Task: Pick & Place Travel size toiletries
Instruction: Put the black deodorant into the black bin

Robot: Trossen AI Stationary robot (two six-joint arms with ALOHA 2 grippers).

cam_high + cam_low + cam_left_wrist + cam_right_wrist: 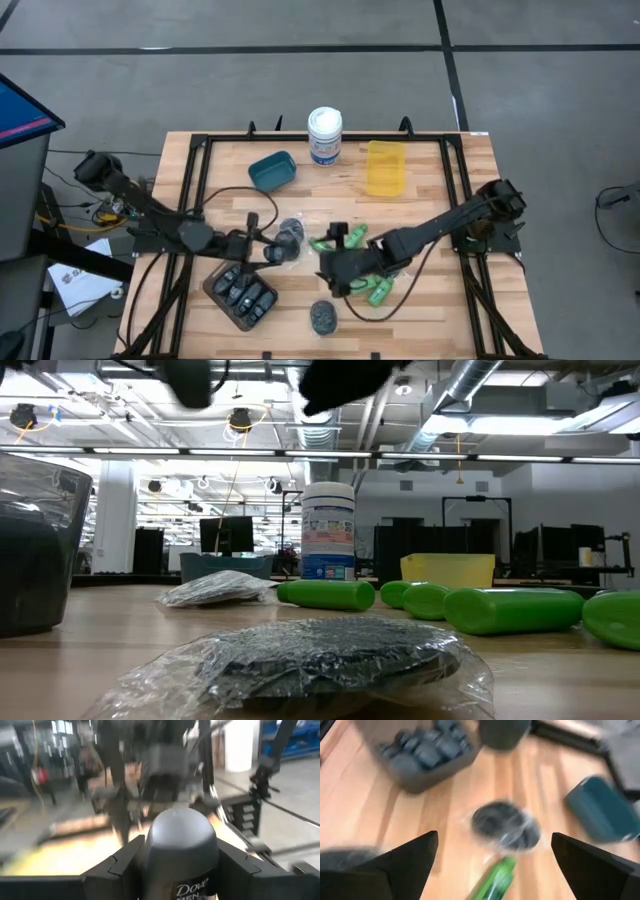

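Observation:
My left gripper (270, 249) hangs level over the table's middle left, shut on a dark grey mini bottle (180, 845) labelled Dove Men. My right gripper (495, 857) stands open, slanting down above a round dark piece in clear wrap (505, 826) and a green mini bottle (492, 881), touching nothing. More green bottles (378, 289) lie on their sides by the right arm. A second wrapped piece (322, 318) lies near the front edge. A dark tray (240, 296) holds several dark mini bottles. My left gripper pinches the dark grey bottle by its two sides (150, 865), one finger (122, 867) on each side. The fingers reach level toward the table's right and lie along the bottle. Its rounded end (180, 822) sticks out past the fingertips, clear of the table.
At the back stand a teal container (272, 171), a white canister with a blue label (324, 135) and a yellow container (386, 168). A black frame (196, 190) runs along the table's sides. The two grippers are close together at the table's middle.

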